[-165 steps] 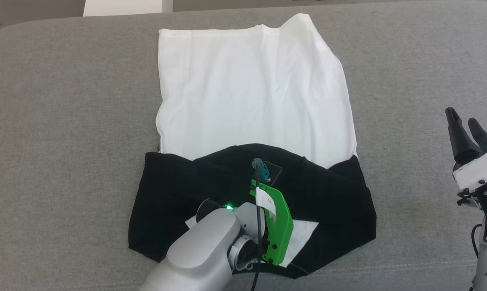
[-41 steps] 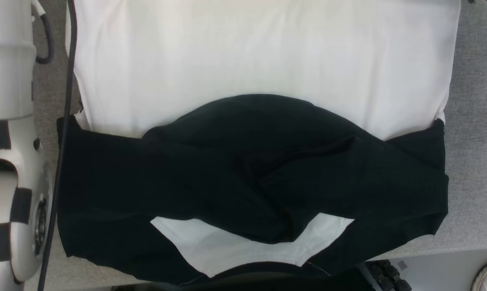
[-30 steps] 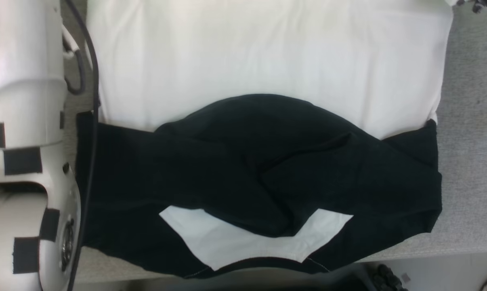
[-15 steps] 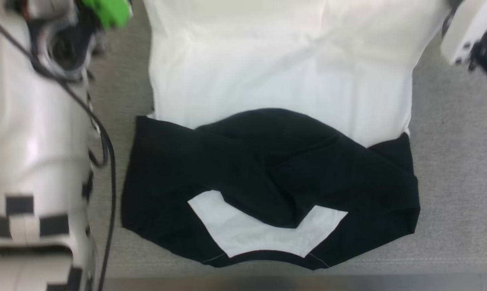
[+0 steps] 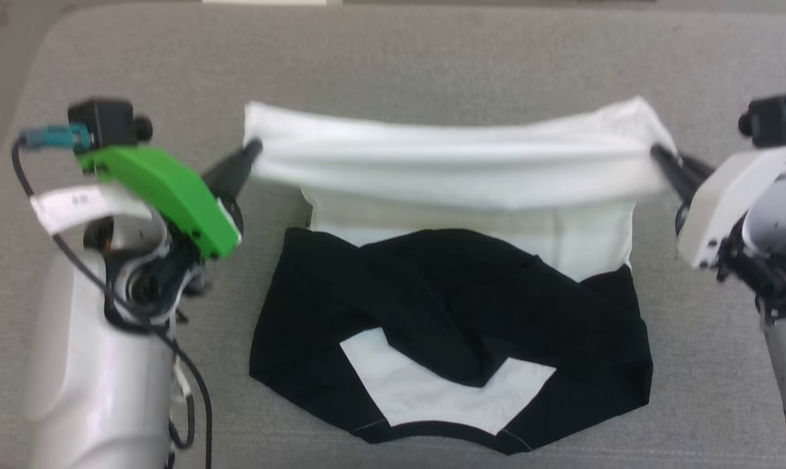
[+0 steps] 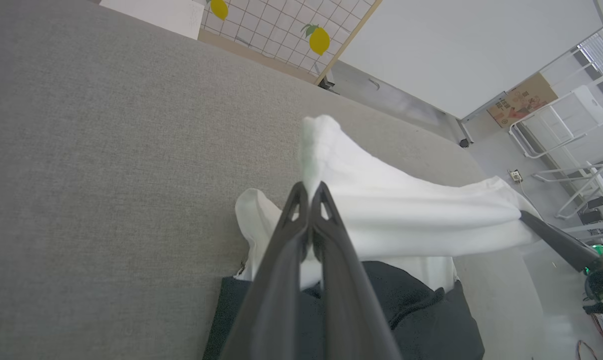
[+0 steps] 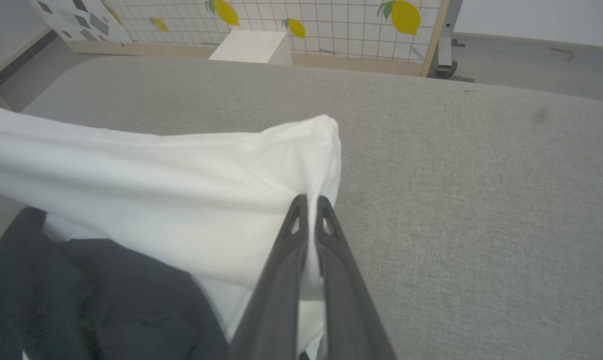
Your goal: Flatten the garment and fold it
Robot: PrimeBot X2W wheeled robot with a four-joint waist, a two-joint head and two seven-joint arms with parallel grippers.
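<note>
Softly creased garment (image 5: 451,306) — white, black, taut-edged.

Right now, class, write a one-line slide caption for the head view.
Left gripper and right gripper pinch the far white corners of the shirt, edge stretched between them over the cushion.

Head view downward from above, wrist views close, sharing garment (image 5: 458,299)

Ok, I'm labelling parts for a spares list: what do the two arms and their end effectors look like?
The left end effector and right end effector each have two long, dark, tapered fingers with small triangular cut-outs near the tips. The left wrist carries a green bracket, black camera box, white tag and black cable; the right has a white bracket. Both forearms are pale grey.
</note>
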